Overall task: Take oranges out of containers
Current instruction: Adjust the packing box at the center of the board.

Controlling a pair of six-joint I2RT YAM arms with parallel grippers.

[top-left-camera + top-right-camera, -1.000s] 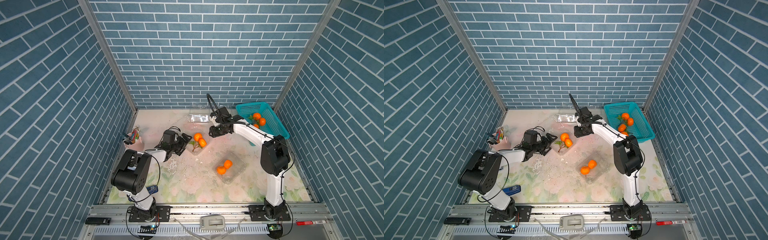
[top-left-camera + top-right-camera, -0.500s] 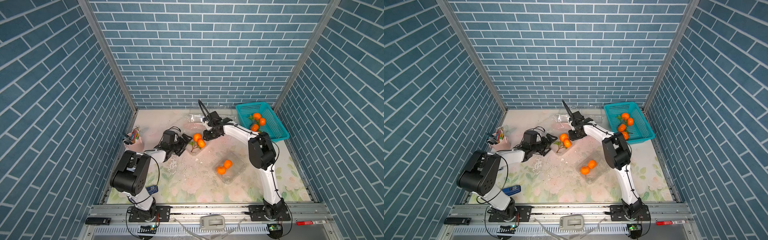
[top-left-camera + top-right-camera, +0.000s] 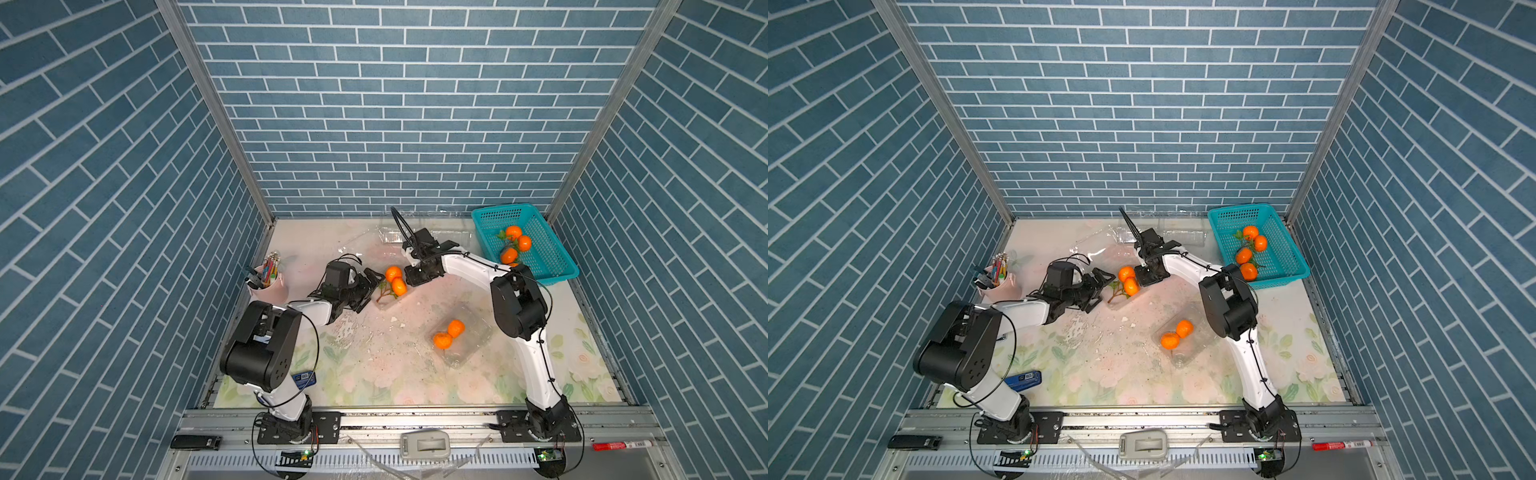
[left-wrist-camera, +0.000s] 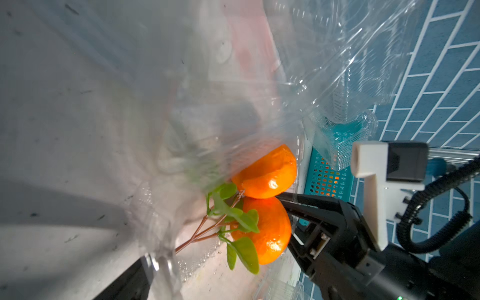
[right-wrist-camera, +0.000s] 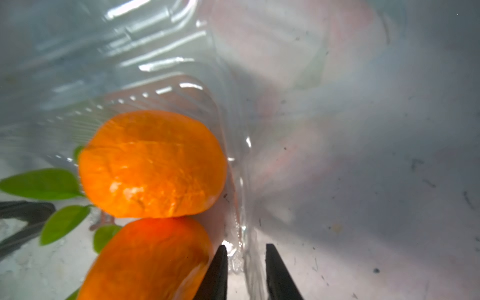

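Cell closed in by blue brick-pattern walls (image 3: 374, 124) on three sides. Work surface is a bench (image 3: 374, 374) with a pale floral covering, scuffed and flaking toward the middle, with white crumbs (image 3: 392, 319) scattered there.

Landmark: teal basket (image 3: 544, 253) in the back corner on the right arm's side. Four oranges (image 3: 514, 232) lie in it, so I judge the job about half done.

Beside the basket along the back wall are clear containers (image 3: 390, 237), empty as far as I can tell. In front of the basket, nearer the bench's front edge, a container (image 3: 469, 345) holds a pair of oranges (image 3: 449, 334); I can't tell if its lid is open or shut. Further from the basket, mid-bench, an open container (image 3: 384, 303) has a leafy pair (image 3: 395, 280) in its tray. That looks like the one in hand.

On that container's side away from the basket, left gripper (image 3: 370, 291): fingers spread wide, holding nothing I can see. On the basket side, right gripper (image 5: 245, 249): fingers narrowly apart astride the clear wall, just beside the nearer orange, not visibly pinching. Two pairs left to lift.
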